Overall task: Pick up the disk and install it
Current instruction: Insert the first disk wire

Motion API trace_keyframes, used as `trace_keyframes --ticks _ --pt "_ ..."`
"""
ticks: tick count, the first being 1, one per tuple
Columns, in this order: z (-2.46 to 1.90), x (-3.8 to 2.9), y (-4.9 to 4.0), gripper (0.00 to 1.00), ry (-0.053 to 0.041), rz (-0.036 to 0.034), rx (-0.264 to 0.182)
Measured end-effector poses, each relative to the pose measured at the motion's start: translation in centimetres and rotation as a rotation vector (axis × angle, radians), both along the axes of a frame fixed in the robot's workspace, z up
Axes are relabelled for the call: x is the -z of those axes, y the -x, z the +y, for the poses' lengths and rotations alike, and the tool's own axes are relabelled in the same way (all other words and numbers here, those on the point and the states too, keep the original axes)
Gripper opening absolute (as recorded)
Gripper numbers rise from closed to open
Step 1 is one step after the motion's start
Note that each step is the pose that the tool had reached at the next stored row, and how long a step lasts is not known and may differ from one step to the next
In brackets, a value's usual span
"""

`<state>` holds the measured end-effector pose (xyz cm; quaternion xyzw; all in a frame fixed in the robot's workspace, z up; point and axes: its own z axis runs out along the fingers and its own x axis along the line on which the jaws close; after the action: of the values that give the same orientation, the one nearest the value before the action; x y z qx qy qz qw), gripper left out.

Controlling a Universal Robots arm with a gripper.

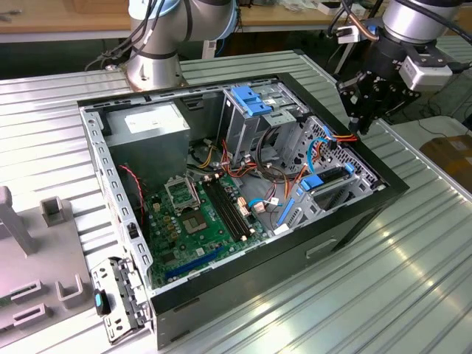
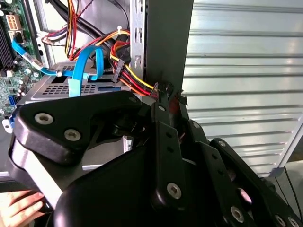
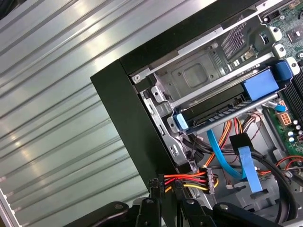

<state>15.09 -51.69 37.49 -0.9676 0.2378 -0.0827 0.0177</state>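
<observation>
Disk (image 3: 222,109) in bay, first wrist view; pincer (image 3: 164,185) beside wires (image 3: 189,180)

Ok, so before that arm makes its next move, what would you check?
1. Disk in its bay: ok; the disk lies in the drive cage on blue rails.
2. Disk fully home: cannot tell.
3. Gripper off the disk: ok; the gripper is at the computer case wall, apart from it.
4. Cables clear: not ok; the power wires run right against the gripper.
5. People clear: not ok; a person's hand is in view beyond the case's edge.
</observation>
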Motion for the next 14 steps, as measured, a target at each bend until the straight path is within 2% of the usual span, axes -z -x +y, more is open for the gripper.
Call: trace_keyframes --ticks 4,5,6,8,11,12,13,14 --pt "0.00 0.42 -0.14 0.25 0.0118 0.0000 -0.015" --pt "0.00 0.46 -0.14 0.25 0.0126 0.0000 -0.020" --pt "-0.01 0.51 -0.14 0.31 0.0131 -0.0001 -0.026" --pt "-0.09 0.77 -0.15 0.31 0.0147 -0.0018 -0.061" --pt "-0.18 1.16 -0.15 0.31 0.0152 -0.0064 -0.061" --pt "-0.18 1.17 -0.16 0.17 0.0152 -0.0064 -0.060" --pt "-0.18 1.17 -0.17 0.16 0.0152 -0.0064 -0.059" --pt "-0.15 0.72 -0.19 0.16 0.0174 0.0007 -0.051"
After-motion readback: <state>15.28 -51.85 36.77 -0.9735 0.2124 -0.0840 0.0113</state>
